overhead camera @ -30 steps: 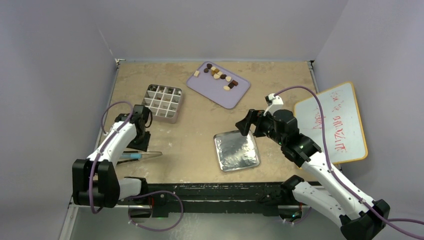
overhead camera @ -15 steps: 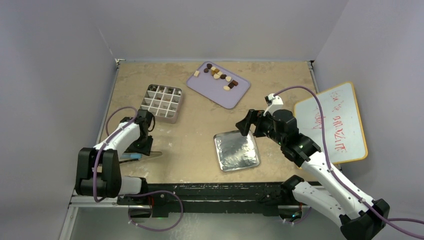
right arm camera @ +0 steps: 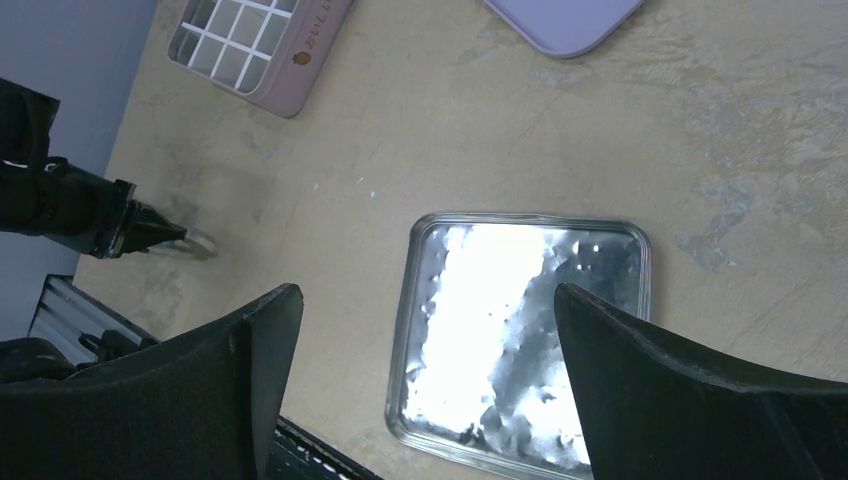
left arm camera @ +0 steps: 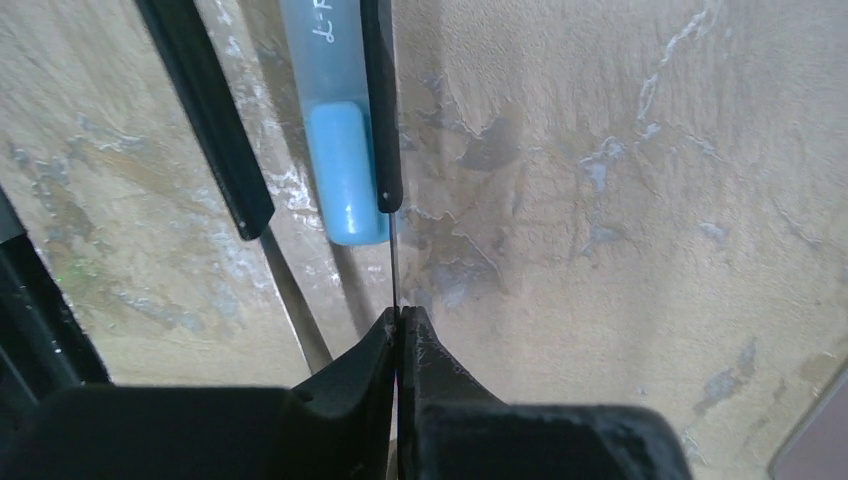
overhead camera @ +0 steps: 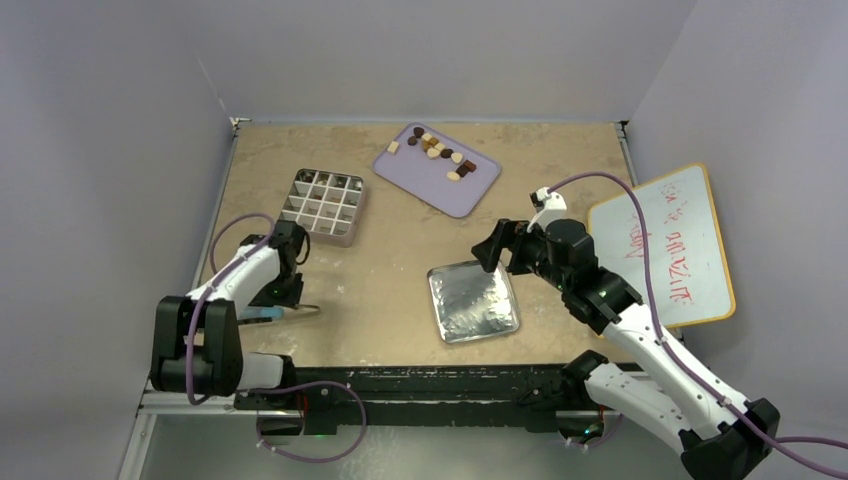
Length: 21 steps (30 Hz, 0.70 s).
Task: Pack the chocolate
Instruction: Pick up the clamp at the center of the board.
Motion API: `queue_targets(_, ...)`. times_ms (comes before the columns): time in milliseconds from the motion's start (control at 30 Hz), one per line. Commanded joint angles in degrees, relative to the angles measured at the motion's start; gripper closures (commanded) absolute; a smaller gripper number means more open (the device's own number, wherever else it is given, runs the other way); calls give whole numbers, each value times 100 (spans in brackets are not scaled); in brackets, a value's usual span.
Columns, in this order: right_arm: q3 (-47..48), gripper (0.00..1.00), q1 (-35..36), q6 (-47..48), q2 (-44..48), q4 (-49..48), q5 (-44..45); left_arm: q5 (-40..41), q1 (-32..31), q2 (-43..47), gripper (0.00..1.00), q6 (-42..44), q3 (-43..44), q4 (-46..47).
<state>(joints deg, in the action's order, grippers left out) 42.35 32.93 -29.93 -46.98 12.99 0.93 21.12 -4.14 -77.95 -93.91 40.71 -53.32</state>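
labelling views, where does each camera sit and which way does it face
top: above and behind the arms, looking down on the table; both arms show
left wrist: faces down at the tweezers; left gripper shut on their thin blade
right wrist: faces down at the metal tray; right gripper open
shared: top and right wrist both show that tray and the grid box
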Motion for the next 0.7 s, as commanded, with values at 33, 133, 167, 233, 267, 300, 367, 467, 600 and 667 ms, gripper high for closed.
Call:
queue_targets(33, 153, 2, -14, 52, 184, -42, 60, 317, 19, 626, 100, -22, 396, -693)
queue_targets(133, 185, 2, -14, 50, 251, 54, 80, 463, 19, 814, 100, -49, 709, -1141)
queue_targets(167, 182, 2, -14, 50, 273, 74, 97, 533, 19, 877, 100, -49, 823, -1258)
queue_targets(233, 171, 3, -10, 32, 334, 85, 96, 676, 18, 1013, 100, -53, 1110, -1540)
queue_targets(267, 169, 2, -14, 6, 365, 89, 85, 738, 18, 1093, 100, 3, 1248, -1586)
queue_targets(300, 169, 2, -14, -10, 377, 89, 60, 753, 16, 1173, 100, 93, 1388, -1577)
queue_targets(367, 169, 2, -10, -65, 374, 66, 0, 696, 18, 1374, 100, 390, 1620, -1395)
queue_targets(467, 204, 2, -14, -153, 317, 22, -83, 429, 14, 1647, 100, 721, 1878, -1070)
queue_targets(600, 254, 3, -14, -235, 253, -52, -237, 171, 10, 1967, 100, 1042, 2158, -792)
queue_targets(667, 266, 2, -14, -264, 225, -136, -263, 106, 10, 2088, 100, 1131, 2330, -773)
